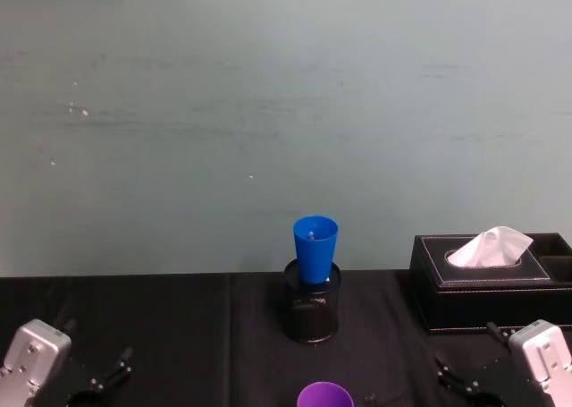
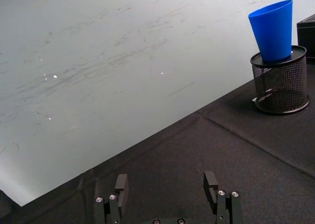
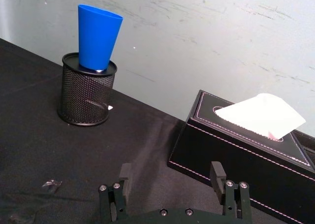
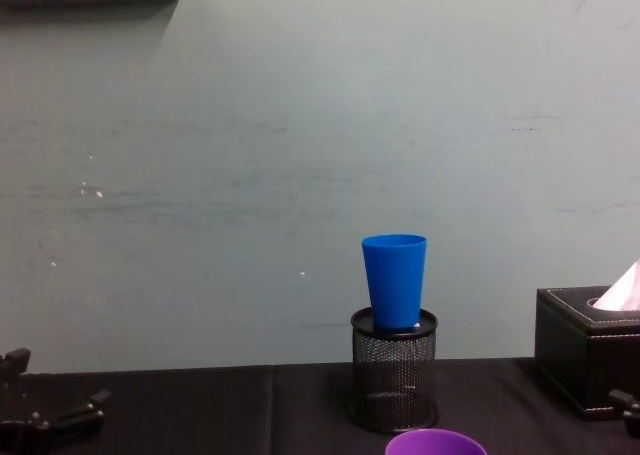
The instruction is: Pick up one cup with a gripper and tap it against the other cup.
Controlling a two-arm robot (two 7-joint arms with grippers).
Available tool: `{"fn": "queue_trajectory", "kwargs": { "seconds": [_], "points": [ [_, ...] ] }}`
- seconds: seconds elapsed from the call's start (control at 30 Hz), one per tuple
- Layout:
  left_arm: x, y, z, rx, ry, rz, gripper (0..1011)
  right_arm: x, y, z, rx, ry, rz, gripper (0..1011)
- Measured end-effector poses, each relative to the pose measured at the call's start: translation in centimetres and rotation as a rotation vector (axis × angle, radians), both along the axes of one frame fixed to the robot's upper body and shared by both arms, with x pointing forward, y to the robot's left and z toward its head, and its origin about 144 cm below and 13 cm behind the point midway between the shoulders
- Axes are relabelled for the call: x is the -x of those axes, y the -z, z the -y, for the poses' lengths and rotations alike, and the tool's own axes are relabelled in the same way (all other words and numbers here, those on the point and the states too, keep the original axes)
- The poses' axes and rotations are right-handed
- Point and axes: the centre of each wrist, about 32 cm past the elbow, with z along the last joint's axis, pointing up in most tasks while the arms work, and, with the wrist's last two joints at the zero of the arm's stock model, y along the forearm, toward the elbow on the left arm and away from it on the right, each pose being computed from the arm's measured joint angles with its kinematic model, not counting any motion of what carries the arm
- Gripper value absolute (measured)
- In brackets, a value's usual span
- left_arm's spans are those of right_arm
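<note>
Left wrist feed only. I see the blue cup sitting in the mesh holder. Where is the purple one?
Observer: The purple cup stands upright in front of the mesh pen holder, nearer the robot and apart from it. The blue cup is seated in the holder's mouth.
Operator: My left pincer is open and empty. What about the right?
Observer: The right pincer is also open and empty, low over the black cloth.
Operator: Anything near it?
Observer: A black tissue box sits just ahead of it, on the holder's right side and not touching the holder.
</note>
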Motion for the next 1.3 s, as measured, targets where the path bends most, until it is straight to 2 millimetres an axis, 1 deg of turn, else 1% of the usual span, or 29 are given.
{"fn": "queue_trajectory", "kwargs": {
  "seconds": [1.3],
  "points": [
    [0.0, 0.0, 0.0, 0.0, 0.0, 0.0, 1000, 0.0, 0.0, 0.0, 0.0, 0.0, 0.0, 1003]
  ]
}}
